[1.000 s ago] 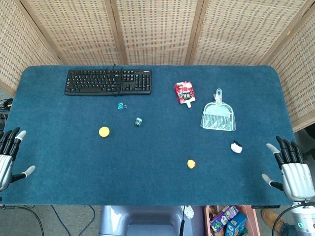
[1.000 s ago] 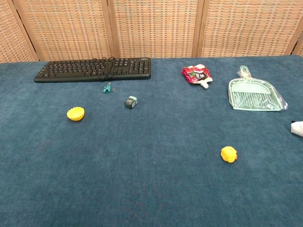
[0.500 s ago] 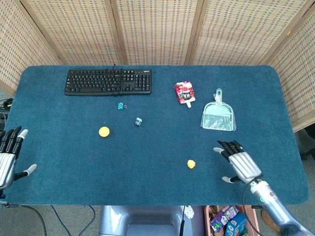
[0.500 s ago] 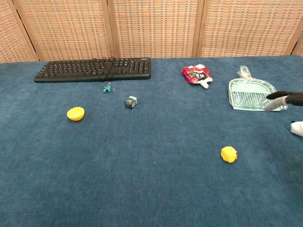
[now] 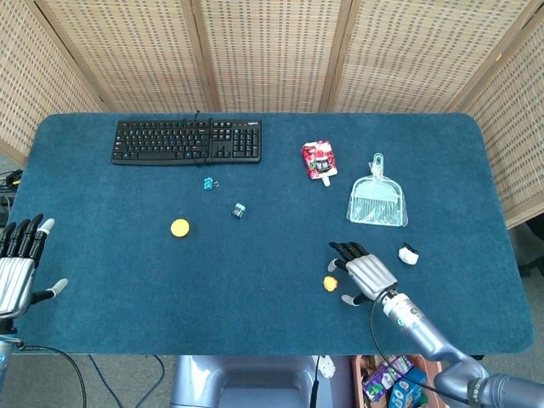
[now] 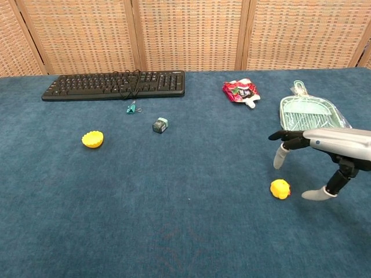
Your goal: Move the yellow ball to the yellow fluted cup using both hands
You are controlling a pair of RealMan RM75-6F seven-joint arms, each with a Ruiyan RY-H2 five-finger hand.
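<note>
In the head view, the yellow ball (image 5: 330,283) lies on the blue table (image 5: 255,255), near the front edge and right of the middle. The right hand (image 5: 365,274) hovers just beside it, on its right, with the palm down and the fingers spread; it holds nothing. The yellow fluted cup (image 5: 179,227) stands well apart, to the left of the ball and a little further back. The left hand (image 5: 17,270) waits at the left edge of the table, its fingers apart and empty. A keyboard (image 5: 186,141), a red pouch (image 5: 319,161), a dustpan (image 5: 377,201) and a small white object (image 5: 409,254) also lie on the table.

In the chest view, the right hand (image 6: 324,147) is above and to the right of the ball (image 6: 280,189), with the fingers pointing left and the thumb hanging down; nothing touches the ball yet. The cup (image 6: 93,139) sits far on the left. The left hand does not show here.

The step in hand is, I judge, the grasp of the ball. To do it well, the hand should come down with the ball between the thumb and the fingers, and close slowly, because a round ball probably rolls away if a finger pushes it from one side. After the lift, the ball should go to the left hand near the middle of the table.
</note>
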